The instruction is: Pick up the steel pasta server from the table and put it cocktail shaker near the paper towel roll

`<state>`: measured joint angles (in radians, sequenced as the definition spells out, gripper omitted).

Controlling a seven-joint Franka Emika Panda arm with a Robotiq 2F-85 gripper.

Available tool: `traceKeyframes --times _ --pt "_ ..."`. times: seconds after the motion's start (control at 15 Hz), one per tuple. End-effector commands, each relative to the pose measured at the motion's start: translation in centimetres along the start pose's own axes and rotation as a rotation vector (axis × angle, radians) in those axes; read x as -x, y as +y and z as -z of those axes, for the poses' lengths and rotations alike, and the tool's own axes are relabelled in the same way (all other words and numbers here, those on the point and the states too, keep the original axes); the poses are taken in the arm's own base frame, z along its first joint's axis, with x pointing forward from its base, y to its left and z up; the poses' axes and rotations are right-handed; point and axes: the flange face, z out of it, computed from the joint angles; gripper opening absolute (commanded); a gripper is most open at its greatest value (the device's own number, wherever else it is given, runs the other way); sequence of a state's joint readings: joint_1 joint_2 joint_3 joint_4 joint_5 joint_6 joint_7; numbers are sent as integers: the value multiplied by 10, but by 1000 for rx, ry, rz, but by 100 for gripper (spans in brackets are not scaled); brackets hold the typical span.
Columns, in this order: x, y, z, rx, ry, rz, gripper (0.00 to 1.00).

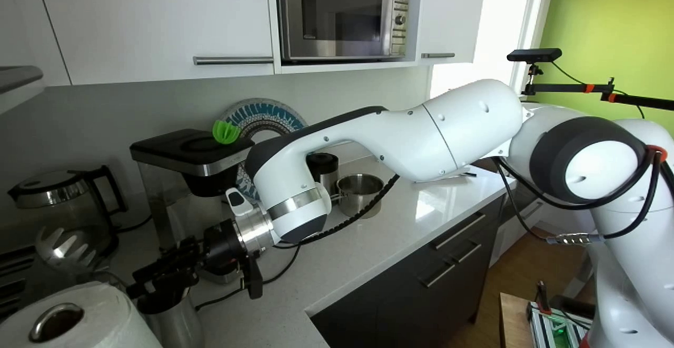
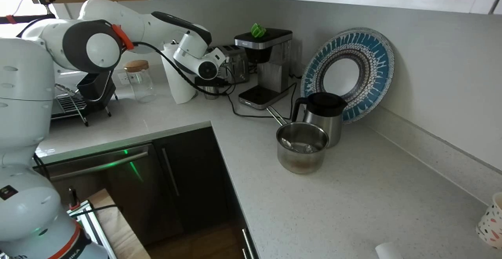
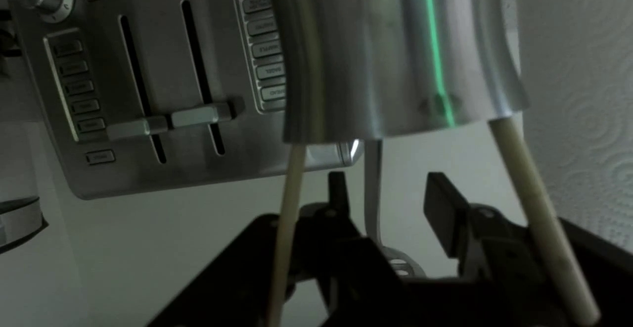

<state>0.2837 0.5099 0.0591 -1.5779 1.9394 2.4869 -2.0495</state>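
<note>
My fingers (image 3: pixel 447 215) stand spread, gripping nothing; through their gap shows the steel pasta server (image 3: pixel 374 193), slotted head up. Its slim handle seems to run into the flared metal shaker (image 3: pixel 395 60), which I judge props it alongside 2 pale wooden sticks (image 3: pixel 541 213), near the dimpled paper towel roll (image 3: pixel 578 109).

The surface (image 2: pixel 353 200) is a pale, finely speckled countertop that turns a corner, and the coffee maker (image 2: pixel 270 71) stands near that bend. A toaster (image 2: pixel 242 69) and a glass kettle (image 1: pixel 47 195) stand beside the coffee maker. Near it are a cocktail shaker (image 1: pixel 176 324) and an upright paper towel roll (image 1: pixel 102 319); farther from it come a lidded jar (image 2: pixel 140 86) and a dish rack (image 2: pixel 72 103). On its opposite side stand a saucepan (image 2: pixel 300 161), a steel jug (image 2: pixel 333 127) and a leaning round plate (image 2: pixel 372 67). A black cord (image 2: pixel 259 116) lies beside it. Well apart from it stands a spotted cup (image 2: pixel 492 223).
</note>
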Motion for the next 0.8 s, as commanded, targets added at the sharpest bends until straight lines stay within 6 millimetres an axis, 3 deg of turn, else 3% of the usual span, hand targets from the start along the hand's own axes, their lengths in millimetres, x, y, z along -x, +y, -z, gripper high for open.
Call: traceKeyframes --times 0.0,0.07,0.13,0.2,0.33,0.73 --pt "3 -7 8 -7 -16 24 16" --pt "2 -9 9 -5 -19 29 6" --pt "-1 -13 11 -1 -22 44 6" --pt "-5 -17 14 0 -13 57 40" --pt "-15 -29 24 8 12 98 35" --pt "-42 -74 82 32 44 184 78"
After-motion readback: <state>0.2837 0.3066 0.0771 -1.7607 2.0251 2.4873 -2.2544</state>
